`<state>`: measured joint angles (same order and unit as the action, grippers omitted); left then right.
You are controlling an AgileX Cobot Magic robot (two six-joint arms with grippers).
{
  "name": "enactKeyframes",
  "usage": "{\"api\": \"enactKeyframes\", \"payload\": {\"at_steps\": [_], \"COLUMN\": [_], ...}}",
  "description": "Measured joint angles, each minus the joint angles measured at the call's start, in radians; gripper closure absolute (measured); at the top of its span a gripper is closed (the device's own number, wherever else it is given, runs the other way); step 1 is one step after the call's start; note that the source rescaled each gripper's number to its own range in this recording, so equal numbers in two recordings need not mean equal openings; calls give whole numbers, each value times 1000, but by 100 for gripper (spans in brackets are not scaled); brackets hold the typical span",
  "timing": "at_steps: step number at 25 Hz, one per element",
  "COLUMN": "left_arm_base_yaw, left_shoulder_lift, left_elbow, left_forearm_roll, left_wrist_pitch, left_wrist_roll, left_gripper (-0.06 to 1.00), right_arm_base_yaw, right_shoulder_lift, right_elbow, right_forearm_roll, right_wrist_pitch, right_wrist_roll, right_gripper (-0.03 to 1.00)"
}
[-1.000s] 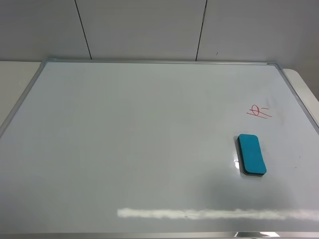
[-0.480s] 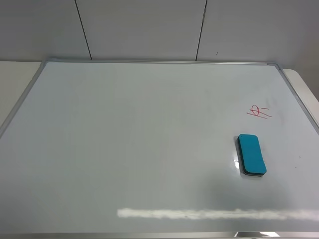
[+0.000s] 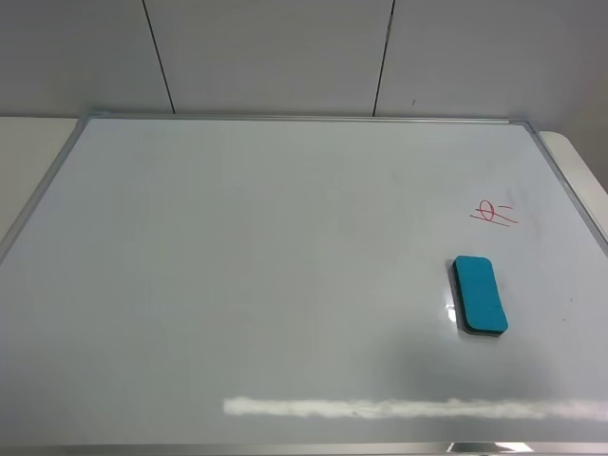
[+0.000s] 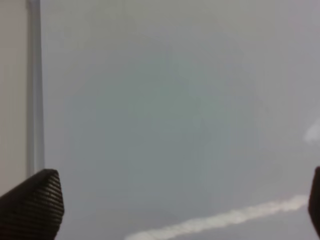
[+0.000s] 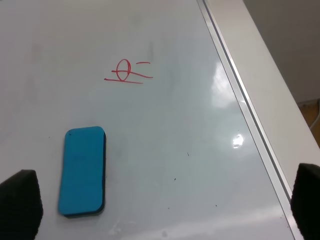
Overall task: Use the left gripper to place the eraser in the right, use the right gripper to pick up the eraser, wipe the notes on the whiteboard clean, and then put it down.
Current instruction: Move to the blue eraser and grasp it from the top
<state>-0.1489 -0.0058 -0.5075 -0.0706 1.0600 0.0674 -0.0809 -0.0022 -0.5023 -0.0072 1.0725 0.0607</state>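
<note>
eraser (image 3: 480, 294) lying below the wide-open right end effector (image 5: 162, 207)

it is lying flat on the whiteboard (image 3: 237, 266) near the notes (image 3: 492, 212), untouched. the left end effector (image 4: 170, 210) is hanging wide open too; both are holding nothing.

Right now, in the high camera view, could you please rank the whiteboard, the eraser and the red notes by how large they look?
1. Whiteboard, by far the largest.
2. Eraser.
3. Notes, somewhat smaller than the eraser.

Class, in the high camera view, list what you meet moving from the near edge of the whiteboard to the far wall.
Glare streak → eraser → red notes → whiteboard's far frame → wall.
</note>
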Motion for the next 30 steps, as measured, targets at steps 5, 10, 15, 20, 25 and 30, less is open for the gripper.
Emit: {"api": "enactKeyframes", "payload": {"at_steps": [5, 10, 15, 20, 25, 30], "left_arm_base_yaw": [3, 49, 130, 132, 126, 126], "left_shoulder_lift": [0, 0, 0, 0, 0, 0], "left_elbow": [0, 0, 0, 0, 0, 0], "left_forearm_roll": [-1, -1, -1, 1, 3, 3], "left_wrist_pitch": [0, -4, -5, -5, -5, -5], "left_wrist_roll": [0, 0, 0, 0, -1, -1], "left_gripper": [-5, -5, -6, -5, -5, -5], "right_arm_base_yaw": [0, 0, 0, 0, 0, 0], "right_shoulder_lift": [0, 0, 0, 0, 0, 0], "right_elbow": [0, 0, 0, 0, 0, 0], "right_forearm_roll": [0, 0, 0, 0, 0, 0], "right_wrist_pitch": [0, 0, 0, 0, 0, 0], "right_wrist_roll": [0, 0, 0, 0, 0, 0], "right_gripper": [-3, -3, -3, -3, -3, -3]}}
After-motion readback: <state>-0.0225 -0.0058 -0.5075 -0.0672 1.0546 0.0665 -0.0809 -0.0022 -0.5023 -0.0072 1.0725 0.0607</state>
